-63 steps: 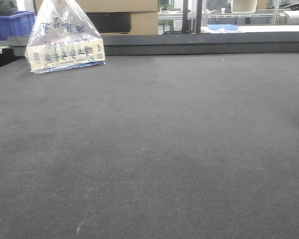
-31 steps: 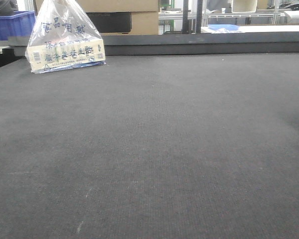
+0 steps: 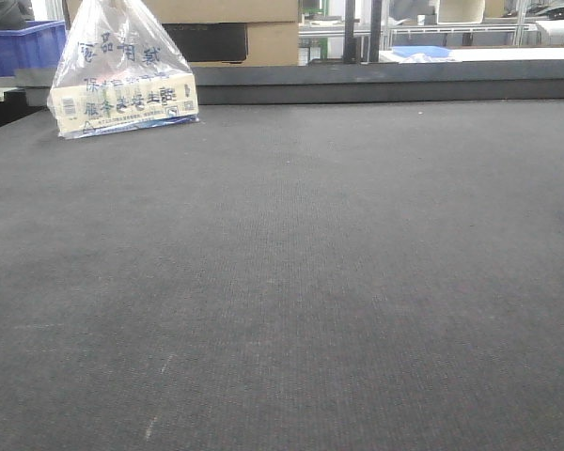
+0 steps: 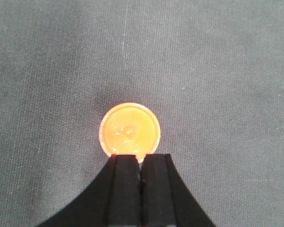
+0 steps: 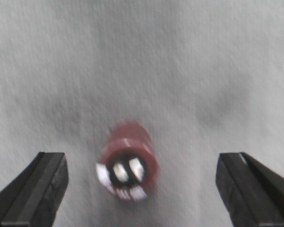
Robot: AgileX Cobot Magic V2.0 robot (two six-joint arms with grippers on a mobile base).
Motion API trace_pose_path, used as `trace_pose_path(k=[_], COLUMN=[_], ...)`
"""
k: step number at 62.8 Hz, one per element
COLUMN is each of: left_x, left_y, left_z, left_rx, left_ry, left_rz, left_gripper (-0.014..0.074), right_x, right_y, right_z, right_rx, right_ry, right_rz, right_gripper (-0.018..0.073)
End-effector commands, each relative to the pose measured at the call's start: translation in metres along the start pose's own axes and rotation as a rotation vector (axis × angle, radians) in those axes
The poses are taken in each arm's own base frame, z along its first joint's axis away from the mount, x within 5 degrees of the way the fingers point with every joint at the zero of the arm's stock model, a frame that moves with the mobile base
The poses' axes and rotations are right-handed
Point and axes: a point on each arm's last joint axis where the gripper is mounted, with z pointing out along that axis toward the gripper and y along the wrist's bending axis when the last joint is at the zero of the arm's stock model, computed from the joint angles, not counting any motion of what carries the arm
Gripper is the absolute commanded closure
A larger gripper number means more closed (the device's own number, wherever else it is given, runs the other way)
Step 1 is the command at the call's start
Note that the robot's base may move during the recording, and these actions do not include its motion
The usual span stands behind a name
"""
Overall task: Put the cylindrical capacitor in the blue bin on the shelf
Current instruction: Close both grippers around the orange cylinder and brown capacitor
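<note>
The cylindrical capacitor (image 5: 128, 149) is dark red with a white band and two silvery terminals on its near end. It sits on the light-looking felt in the blurred right wrist view. My right gripper (image 5: 142, 161) is open wide, its fingers apart on either side of the capacitor and not touching it. My left gripper (image 4: 140, 157) is shut, its tips at the near edge of a round orange disc (image 4: 128, 130) on the felt. A blue bin (image 3: 19, 45) stands beyond the table at far left. Metal racking (image 3: 451, 33) shows far back right. Neither gripper shows in the front view.
The dark felt-topped table (image 3: 291, 282) fills the front view. A clear plastic bag holding a printed box (image 3: 122, 80) stands at its far left. Cardboard boxes (image 3: 254, 28) and a raised dark ledge (image 3: 376, 83) lie behind the table.
The front view is almost the same; only a faint shadow at the table's right edge has faded. The bag has not moved.
</note>
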Motion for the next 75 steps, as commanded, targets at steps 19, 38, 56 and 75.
trace_pose_path(k=[19, 38, 56, 75], left_x=[-0.002, -0.002, -0.003, -0.012], left_y=[-0.002, -0.002, -0.001, -0.001], left_z=[-0.003, -0.003, -0.002, 0.017], left_rx=[0.012, 0.012, 0.004, 0.0], left_ry=[-0.015, -0.015, -0.02, -0.014], left_rz=[-0.006, -0.006, -0.002, 0.0], left_gripper=[0.0707, 0.0707, 0.0563, 0.0053], right_x=[-0.006, -0.006, -0.007, -0.007], right_y=[-0.001, -0.002, -0.002, -0.002], right_z=[0.013, 0.013, 0.014, 0.014], right_rx=[-0.004, -0.001, -0.001, -0.001], right_ry=[0.027, 0.03, 0.017, 0.015], right_rz=[0.002, -0.001, -0.001, -0.001], right_gripper=[0.0068, 0.0527, 0.0721, 0.0721])
